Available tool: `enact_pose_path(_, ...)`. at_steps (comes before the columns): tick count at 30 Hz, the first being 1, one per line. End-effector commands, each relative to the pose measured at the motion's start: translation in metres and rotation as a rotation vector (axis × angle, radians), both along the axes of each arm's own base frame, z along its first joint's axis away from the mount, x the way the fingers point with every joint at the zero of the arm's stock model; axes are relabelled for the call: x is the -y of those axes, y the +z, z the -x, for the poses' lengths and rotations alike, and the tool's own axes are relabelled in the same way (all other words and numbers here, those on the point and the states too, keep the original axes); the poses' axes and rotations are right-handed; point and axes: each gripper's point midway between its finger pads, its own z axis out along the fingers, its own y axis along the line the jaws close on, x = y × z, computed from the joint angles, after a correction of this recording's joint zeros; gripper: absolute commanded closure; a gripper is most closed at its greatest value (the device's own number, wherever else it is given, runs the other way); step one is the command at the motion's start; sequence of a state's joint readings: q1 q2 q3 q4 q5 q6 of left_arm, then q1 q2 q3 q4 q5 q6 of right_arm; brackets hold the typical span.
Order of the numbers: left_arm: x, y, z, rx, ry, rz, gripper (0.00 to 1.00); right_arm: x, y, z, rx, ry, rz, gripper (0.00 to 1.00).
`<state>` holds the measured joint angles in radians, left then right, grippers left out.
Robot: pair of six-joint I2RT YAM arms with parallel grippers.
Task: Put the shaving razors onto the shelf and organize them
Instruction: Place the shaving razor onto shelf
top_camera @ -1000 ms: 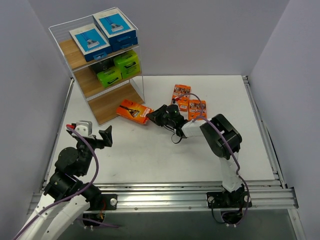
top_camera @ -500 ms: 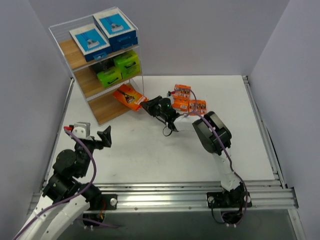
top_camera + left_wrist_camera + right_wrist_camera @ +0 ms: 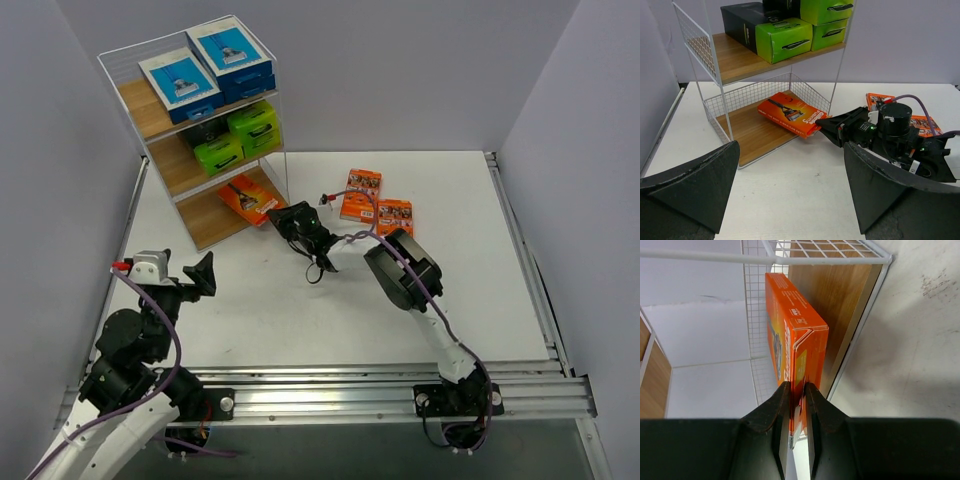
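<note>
- Our right gripper (image 3: 276, 214) is clamped on the near end of an orange razor pack (image 3: 247, 196). In the right wrist view the two fingers (image 3: 780, 405) sit almost together, with only the thin end flap of the pack between them.
- That pack is on the bottom board of the shelf (image 3: 208, 226), printed face up. The held end overhangs the board's front edge towards 4 o'clock in the top view.
- We cannot tell whether the pack's full weight rests on the board or whether the gripper carries part of it.
- Our left gripper (image 3: 186, 279) hovers above the table (image 3: 300, 310) at about 8 o'clock from its centre. Its fingers are spread wide, and they hold and touch nothing.
- Two more orange packs (image 3: 361, 193) lie flat on the table at about 1 o'clock from its centre. They are just beside each other and well apart from the shelf.
- The shelf stands at the table's 10 o'clock corner. Its top tier holds blue-and-white packs (image 3: 205, 65), and its middle tier holds black packs with lime-green ends (image 3: 236, 140).
</note>
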<state>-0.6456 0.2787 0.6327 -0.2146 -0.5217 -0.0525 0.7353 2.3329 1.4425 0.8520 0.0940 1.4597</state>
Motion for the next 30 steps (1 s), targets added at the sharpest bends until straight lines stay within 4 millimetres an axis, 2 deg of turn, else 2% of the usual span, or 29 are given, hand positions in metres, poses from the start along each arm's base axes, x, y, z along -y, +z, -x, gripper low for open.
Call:
enact_pose_path(1, -0.005, 0.015, 0.003, 0.047, 0.02, 0.048, 0.06, -0.004, 0.045, -0.019, 0.083, -0.118, -0.108, 1.0)
enact_pose_path(9, -0.01, 0.018, 0.005, 0.057, 0.041, 0.06, 0.06, -0.01, 0.039, -0.025, 0.079, -0.219, -0.111, 1.0)
enact_pose_path(17, -0.007, 0.017, 0.005, 0.054, 0.028, 0.059, 0.06, -0.005, 0.034, -0.029, 0.077, -0.318, -0.105, 1.0)
enact_pose_path(22, -0.005, 0.017, 0.006, 0.055, 0.017, 0.059, 0.06, -0.009, 0.035, -0.033, 0.079, -0.321, -0.13, 1.0)
enact_pose_path(26, -0.002, 0.016, 0.006, 0.055, 0.005, 0.056, 0.06, -0.016, 0.025, -0.031, 0.067, -0.277, -0.146, 1.0)
enact_pose_path(30, -0.003, 0.016, 0.007, 0.057, 0.004, 0.059, 0.06, -0.011, 0.015, -0.025, 0.059, -0.285, -0.145, 1.0)
